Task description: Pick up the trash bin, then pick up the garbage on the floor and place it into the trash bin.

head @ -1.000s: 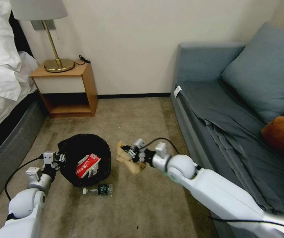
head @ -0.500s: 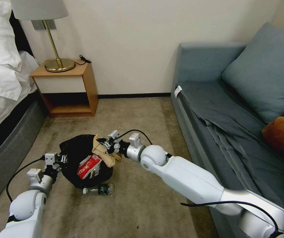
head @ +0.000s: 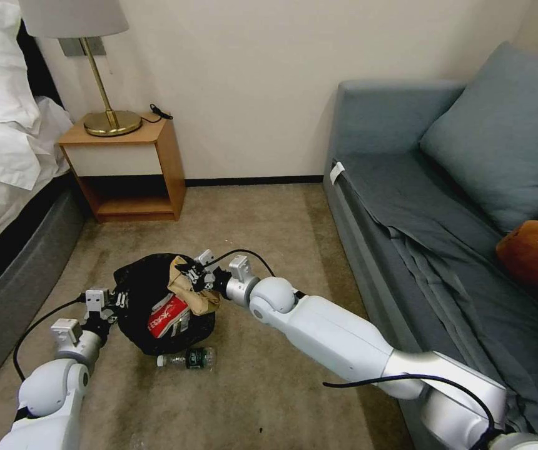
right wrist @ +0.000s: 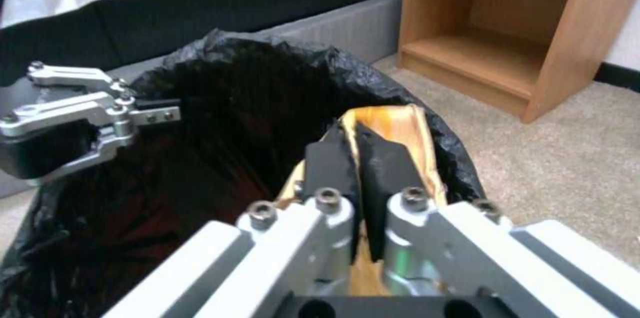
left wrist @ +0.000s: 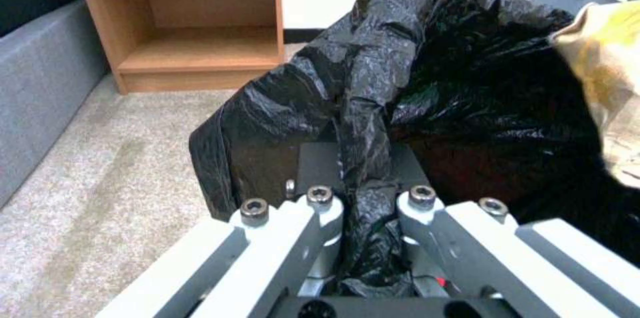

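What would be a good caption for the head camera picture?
Right gripper holds brown paper over the trash bin gripped by the left gripper.

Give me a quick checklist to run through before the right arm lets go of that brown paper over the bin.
1. Left pincer shut on the trash bin liner: ok.
2. Right pincer shut on the crumpled brown paper: ok.
3. Paper above the bin's opening: ok, at its right side.
4. Room inside beside the red-and-white packet: ok.
5. Clear bottle on the carpet, not yet binned: not ok.
6. Bin lifted off the floor: cannot tell.
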### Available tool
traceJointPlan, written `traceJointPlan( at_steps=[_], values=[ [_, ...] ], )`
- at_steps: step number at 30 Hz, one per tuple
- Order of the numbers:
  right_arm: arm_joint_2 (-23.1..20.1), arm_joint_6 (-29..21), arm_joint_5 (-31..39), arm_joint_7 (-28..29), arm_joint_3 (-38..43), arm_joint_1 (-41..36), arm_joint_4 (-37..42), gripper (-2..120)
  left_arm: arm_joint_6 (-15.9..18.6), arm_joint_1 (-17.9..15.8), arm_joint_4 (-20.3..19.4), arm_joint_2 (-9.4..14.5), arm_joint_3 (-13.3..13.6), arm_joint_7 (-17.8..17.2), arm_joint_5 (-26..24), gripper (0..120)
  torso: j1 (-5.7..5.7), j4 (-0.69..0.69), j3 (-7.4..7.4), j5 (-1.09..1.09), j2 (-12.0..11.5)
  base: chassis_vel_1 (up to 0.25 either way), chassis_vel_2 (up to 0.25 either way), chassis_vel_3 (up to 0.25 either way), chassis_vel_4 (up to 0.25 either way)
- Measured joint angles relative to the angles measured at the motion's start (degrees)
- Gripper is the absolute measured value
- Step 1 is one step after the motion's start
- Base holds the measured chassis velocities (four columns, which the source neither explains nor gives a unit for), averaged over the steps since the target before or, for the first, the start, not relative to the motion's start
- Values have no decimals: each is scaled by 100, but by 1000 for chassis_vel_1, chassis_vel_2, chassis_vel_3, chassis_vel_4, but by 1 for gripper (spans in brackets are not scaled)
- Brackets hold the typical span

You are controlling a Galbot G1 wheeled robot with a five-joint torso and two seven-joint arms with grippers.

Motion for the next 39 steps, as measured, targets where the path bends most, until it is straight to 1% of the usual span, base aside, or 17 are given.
traceJointPlan(
  at_steps=[1,2,8,9,10,12,14,16,18,19,22,23,25,26,27,33,39],
  values=[
    [0,0,0,0,0,0,0,4,0,0,0,0,0,0,0,4,0,0,0,0,0,0,0,0,0],
    [21,-1,-19,47,-21,0,-11,10,-11,0,9,3,-4,9,-15,4,0,-1,0,0,0,0,0,0,0],
    [60,-8,-27,105,-29,0,-39,22,-32,3,29,4,-10,35,-38,4,0,-1,0,0,0,0,0,0,0],
    [95,-15,-35,124,-31,0,-72,33,-48,3,49,12,-18,48,-49,4,0,-1,0,0,0,0,0,0,0],
    [149,-22,-39,148,-33,-2,-104,38,-62,0,75,22,-21,55,-59,4,0,0,0,0,0,0,0,0,0],
    [149,-22,-39,148,-33,-2,-104,38,-62,0,75,22,-21,55,-59,4,0,0,0,0,0,0,0,0,0],
    [241,-35,-39,230,-52,-6,-119,53,-116,-25,153,47,-38,60,-81,4,0,0,0,0,0,0,0,0,0],
    [257,-41,-39,257,-52,-8,-119,57,-138,-43,189,59,-56,60,-92,4,0,0,0,0,0,0,0,0,0],
    [273,-76,-60,305,-51,-8,-121,68,-241,-122,359,130,-128,43,-131,4,0,-1,0,0,0,0,0,0,0],
    [273,-76,-60,305,-51,-8,-121,68,-241,-122,359,130,-128,43,-131,4,0,-1,0,0,0,0,0,0,0],
    [250,-116,-243,309,-19,-9,-202,81,-413,-225,620,279,-268,17,-176,4,0,0,0,0,0,0,0,0,0],
    [250,-116,-243,309,-19,-9,-202,81,-413,-225,620,279,-268,17,-176,4,0,0,0,0,0,0,0,0,0],
    [217,-225,-453,254,24,-22,-268,93,-467,-276,783,433,-388,-5,-291,4,0,0,0,0,0,0,0,0,0],
    [217,-225,-453,254,24,-22,-268,93,-467,-276,783,433,-388,-5,-291,4,0,0,0,0,0,0,0,0,0],
    [212,-321,-622,160,56,-25,-328,98,-509,-312,896,522,-455,-29,-345,4,0,-1,0,0,0,0,0,0,0],
    [357,-379,-1000,-203,98,-94,-746,100,-562,-346,1148,730,-653,-59,-487,4,0,0,-1,0,0,0,0,0,0],
    [570,-156,-1332,-413,121,-257,-1232,100,-575,-279,1229,849,-775,-49,-537,4,-1,0,0,0,0,0,0,0,0]
  ],
)
